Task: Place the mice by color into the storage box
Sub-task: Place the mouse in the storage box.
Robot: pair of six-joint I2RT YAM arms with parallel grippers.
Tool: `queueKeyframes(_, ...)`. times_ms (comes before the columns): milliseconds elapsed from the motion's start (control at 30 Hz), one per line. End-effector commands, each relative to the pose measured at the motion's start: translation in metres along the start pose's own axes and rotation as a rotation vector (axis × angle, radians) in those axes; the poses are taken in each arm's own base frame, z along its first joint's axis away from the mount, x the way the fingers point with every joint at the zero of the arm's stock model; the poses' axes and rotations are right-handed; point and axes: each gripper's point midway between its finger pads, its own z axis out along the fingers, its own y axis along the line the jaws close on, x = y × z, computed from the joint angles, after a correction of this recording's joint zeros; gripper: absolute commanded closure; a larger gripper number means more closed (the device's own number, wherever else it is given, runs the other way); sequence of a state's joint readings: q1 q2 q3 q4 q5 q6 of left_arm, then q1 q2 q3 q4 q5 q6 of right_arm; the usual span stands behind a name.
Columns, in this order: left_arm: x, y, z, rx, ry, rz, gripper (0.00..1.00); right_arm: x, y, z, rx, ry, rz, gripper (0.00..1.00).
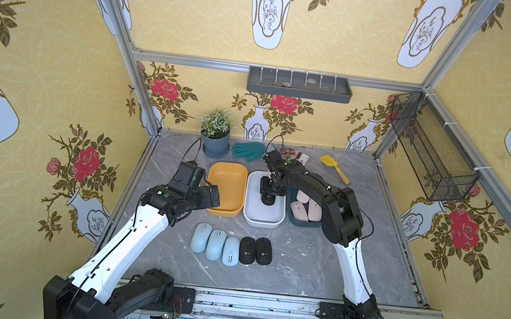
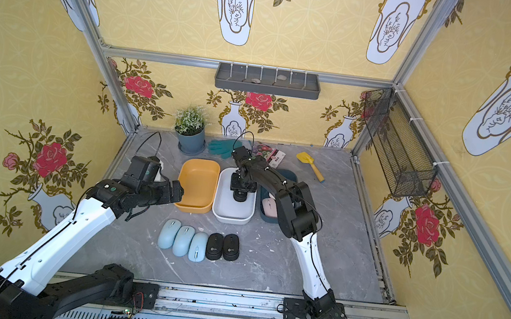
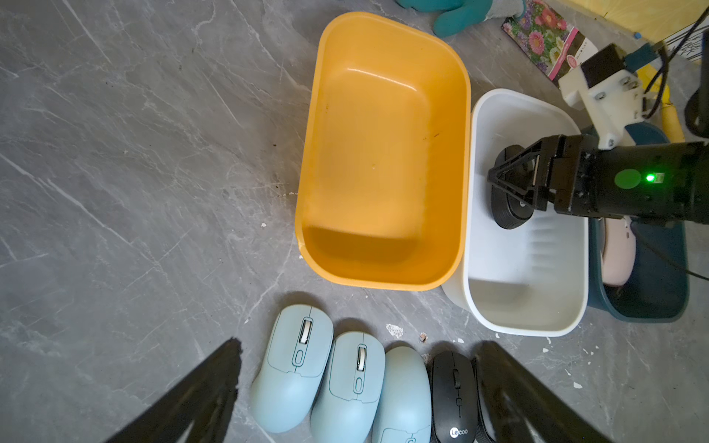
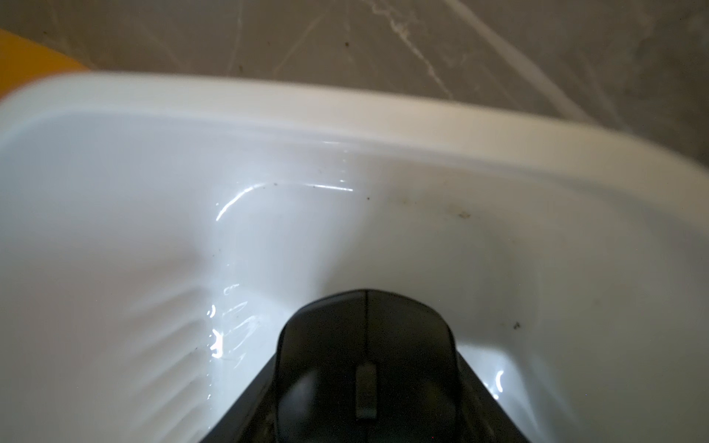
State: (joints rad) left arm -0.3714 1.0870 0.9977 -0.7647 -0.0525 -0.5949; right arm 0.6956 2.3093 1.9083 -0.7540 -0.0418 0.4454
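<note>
Three side by side: orange bin (image 1: 227,186) empty, white bin (image 1: 263,216) with a black mouse (image 4: 364,345) clenched by the right gripper (image 1: 268,193), blue bin (image 1: 301,223) holding pink mice (image 1: 299,210). Left gripper (image 1: 214,196) gapes. Grey marble table (image 1: 300,265), yellow floral walls (image 1: 199,11).

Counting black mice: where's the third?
In both top views the right gripper holds that black mouse over the white box, between the orange box and the blue box.

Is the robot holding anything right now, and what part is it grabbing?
Yes. The right end effector pinches a black mouse by its two sides, over the white box. The left end effector is open and empty.
</note>
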Motion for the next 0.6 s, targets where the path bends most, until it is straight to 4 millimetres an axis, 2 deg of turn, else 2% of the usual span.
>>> queueKeyframes(0,0.000,0.001,0.002,-0.004,-0.004,-0.004,0.02,-0.008,-0.001,0.000,0.014,-0.028,-0.011,0.37)
queueKeyframes(100,0.001,0.002,0.004,-0.004,-0.003,-0.008,0.02,-0.011,-0.001,-0.001,0.026,-0.025,-0.028,0.22)
queueKeyframes(200,0.002,0.001,0.005,-0.002,-0.002,-0.008,0.02,-0.017,0.002,-0.011,0.026,-0.041,-0.039,0.22)
queueKeyframes(267,0.002,0.002,0.005,-0.003,-0.003,-0.009,0.02,-0.024,0.007,-0.025,0.016,-0.072,-0.049,0.23)
queueKeyframes(400,0.002,0.002,0.005,-0.007,-0.006,-0.007,0.02,-0.035,0.017,-0.064,0.018,-0.143,-0.071,0.26)
queueKeyframes(567,-0.004,0.002,0.002,-0.009,-0.026,0.002,0.02,-0.030,0.033,-0.118,0.051,-0.235,-0.114,0.28)
